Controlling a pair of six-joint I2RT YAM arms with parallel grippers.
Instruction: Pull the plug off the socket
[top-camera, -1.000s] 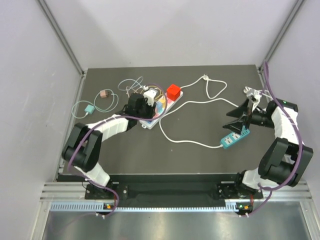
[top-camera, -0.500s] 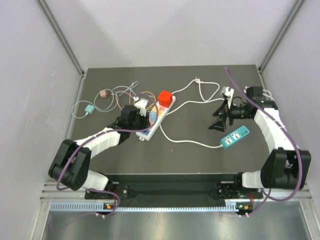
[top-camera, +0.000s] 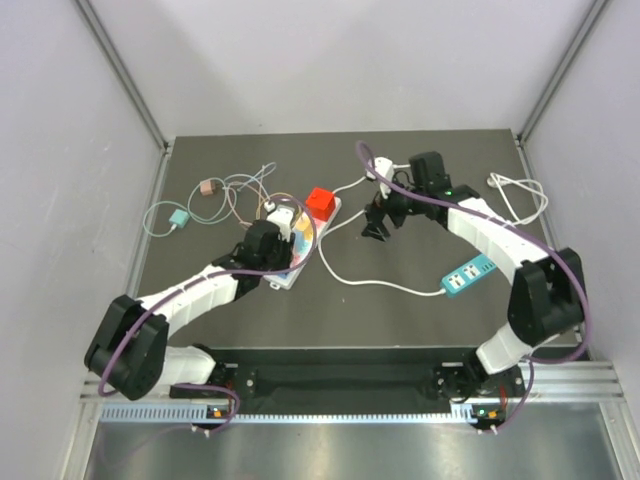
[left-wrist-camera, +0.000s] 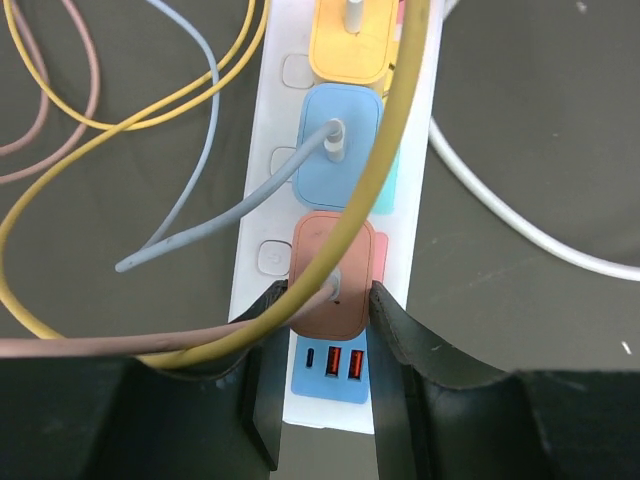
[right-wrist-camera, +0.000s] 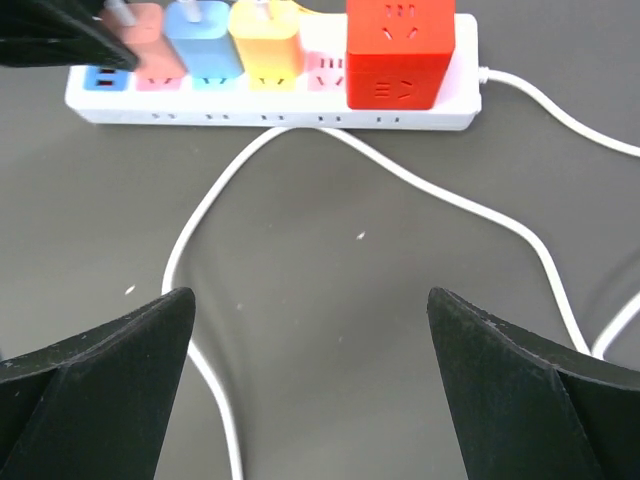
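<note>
A white power strip (left-wrist-camera: 262, 215) lies on the dark table with a salmon plug (left-wrist-camera: 333, 285), a blue plug (left-wrist-camera: 338, 150) and a yellow plug (left-wrist-camera: 350, 45) seated in a row. My left gripper (left-wrist-camera: 328, 295) is shut on the salmon plug, one finger on each side. A salmon cord and a yellow cord cross in front of that plug. In the top view the left gripper (top-camera: 272, 232) is at the strip's near end. My right gripper (top-camera: 378, 222) hangs open just right of the strip (right-wrist-camera: 270, 115), holding nothing.
A red cube adapter (top-camera: 320, 200) sits on the strip's far end. The strip's white cable (top-camera: 370, 283) loops across the table to the right. A teal power strip (top-camera: 470, 274) lies at the right. Small adapters (top-camera: 179, 218) with tangled cords lie at the back left.
The right arm has swung left from the table's right side to just beside the strip, still open. The left gripper and strip have shifted a little toward the near edge.
</note>
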